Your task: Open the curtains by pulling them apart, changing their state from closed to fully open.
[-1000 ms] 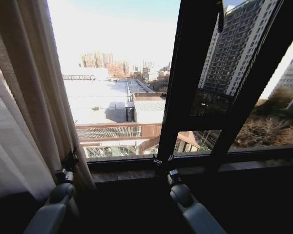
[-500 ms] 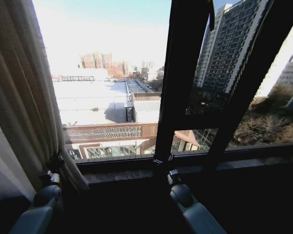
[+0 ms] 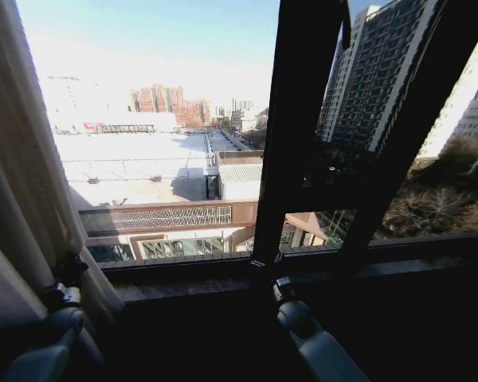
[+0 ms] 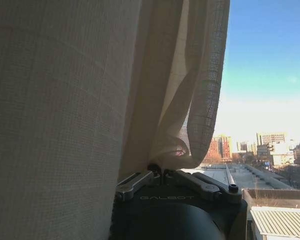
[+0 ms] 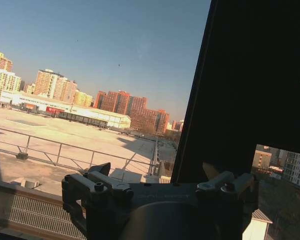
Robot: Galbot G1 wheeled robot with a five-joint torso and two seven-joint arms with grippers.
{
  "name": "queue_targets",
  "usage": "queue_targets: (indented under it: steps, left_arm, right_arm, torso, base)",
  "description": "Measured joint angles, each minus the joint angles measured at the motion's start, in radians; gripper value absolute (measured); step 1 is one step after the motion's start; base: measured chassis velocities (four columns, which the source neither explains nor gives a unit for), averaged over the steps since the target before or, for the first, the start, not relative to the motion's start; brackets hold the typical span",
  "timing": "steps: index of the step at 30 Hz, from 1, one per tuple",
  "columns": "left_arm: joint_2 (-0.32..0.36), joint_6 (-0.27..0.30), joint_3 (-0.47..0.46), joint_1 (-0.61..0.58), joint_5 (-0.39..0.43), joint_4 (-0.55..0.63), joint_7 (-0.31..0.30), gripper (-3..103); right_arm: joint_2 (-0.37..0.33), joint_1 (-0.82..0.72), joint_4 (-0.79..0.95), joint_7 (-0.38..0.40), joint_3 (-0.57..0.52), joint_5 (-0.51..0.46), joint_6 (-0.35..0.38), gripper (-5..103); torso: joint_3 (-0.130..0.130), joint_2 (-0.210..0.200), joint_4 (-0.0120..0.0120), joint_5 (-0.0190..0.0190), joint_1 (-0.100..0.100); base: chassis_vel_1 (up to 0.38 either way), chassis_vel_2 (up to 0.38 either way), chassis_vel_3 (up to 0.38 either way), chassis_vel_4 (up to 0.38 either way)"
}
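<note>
Curtains (image 3: 20,183) bunched into cream pleats at far left of the head view, covering only the left edge of the window; glass beside them bare, city rooftops visible through it. Left wrist view: fabric (image 4: 90,85) hangs directly over the left claw (image 4: 159,172), with a gathered fold running down into the point where the claw's two arms meet, pressed together on the cloth. In the head view the left claw (image 3: 64,274) sits low against the bottom of the bunched panel, just above the window sill (image 3: 191,286).

Right claw (image 3: 264,267) is at centre, at the foot of the dark window frame bar (image 3: 295,135), close to the sill and well apart from the curtains. Right wrist view: its fingers (image 5: 95,180) spread, nothing between them, frame bar (image 5: 250,85) just beyond.
</note>
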State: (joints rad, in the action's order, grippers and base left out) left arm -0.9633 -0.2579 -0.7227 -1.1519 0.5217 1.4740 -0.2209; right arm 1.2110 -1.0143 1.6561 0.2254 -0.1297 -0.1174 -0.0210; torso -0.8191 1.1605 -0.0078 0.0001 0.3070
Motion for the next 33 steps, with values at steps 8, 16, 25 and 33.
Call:
queue_targets:
  steps: [8, 16, 25, 33]
  left_arm:
    - [-0.012, 0.0, 0.005, -0.004, -0.013, 0.013, 0.0, 0]
    - [-0.012, -0.001, 0.005, -0.007, -0.013, 0.012, 0.0, 0]
    - [-0.005, -0.004, 0.003, -0.008, -0.009, 0.007, 0.001, 0]
    - [-0.008, -0.005, 0.01, 0.0, -0.009, 0.006, 0.002, 0]
  right_arm:
    - [0.0, 0.0, 0.0, 0.0, 0.0, 0.0, 0.0, 100]
    - [0.0, 0.0, 0.0, 0.0, 0.0, 0.0, 0.0, 100]
    - [0.0, 0.0, 0.0, 0.0, 0.0, 0.0, 0.0, 100]
    - [0.0, 0.0, 0.0, 0.0, 0.0, 0.0, 0.0, 100]
  torso:
    - [0.0, 0.0, 0.0004, -0.0002, 0.0]
    - [0.0, 0.0, 0.0002, 0.0, 0.0]
    - [0.0, 0.0, 0.0004, -0.0002, 0.0]
    - [0.0, 0.0, 0.0002, 0.0, 0.0]
  base:
    - [0.115, 0.107, -0.122, -0.126]
    - [0.039, 0.046, -0.038, -0.042]
    - [0.007, 0.006, -0.003, -0.003]
    - [0.099, 0.101, -0.1, -0.098]
